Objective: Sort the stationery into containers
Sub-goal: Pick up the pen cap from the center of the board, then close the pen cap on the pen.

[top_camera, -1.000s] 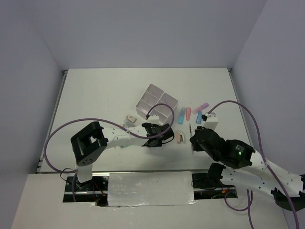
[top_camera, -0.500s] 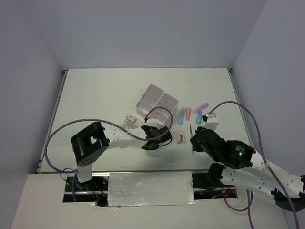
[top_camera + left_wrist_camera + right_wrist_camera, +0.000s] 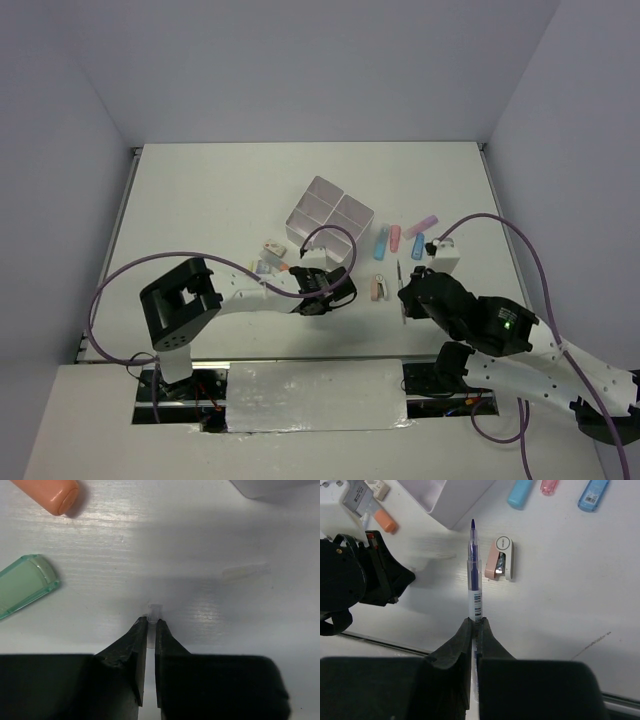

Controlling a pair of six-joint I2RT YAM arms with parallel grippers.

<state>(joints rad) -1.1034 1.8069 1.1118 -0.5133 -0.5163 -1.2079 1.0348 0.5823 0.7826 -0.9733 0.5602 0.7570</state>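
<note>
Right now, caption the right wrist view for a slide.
Right pincer grips a pen; a pink stapler lies just beyond.

The white table (image 3: 200, 200) carries a square white box (image 3: 330, 215) of four compartments near its middle. To the box's right lie a blue highlighter (image 3: 381, 241), a pink highlighter (image 3: 395, 237), a blue-capped tube (image 3: 418, 245) and a paler pink highlighter (image 3: 427, 221) — close together, not touching. Nearer the arms lies the pink stapler (image 3: 380, 289). Left of the box lie an orange highlighter (image 3: 47, 492), a green highlighter (image 3: 22, 582), a faint clear sliver (image 3: 245, 571) — and a tiny clear stub (image 3: 156, 611).
</note>
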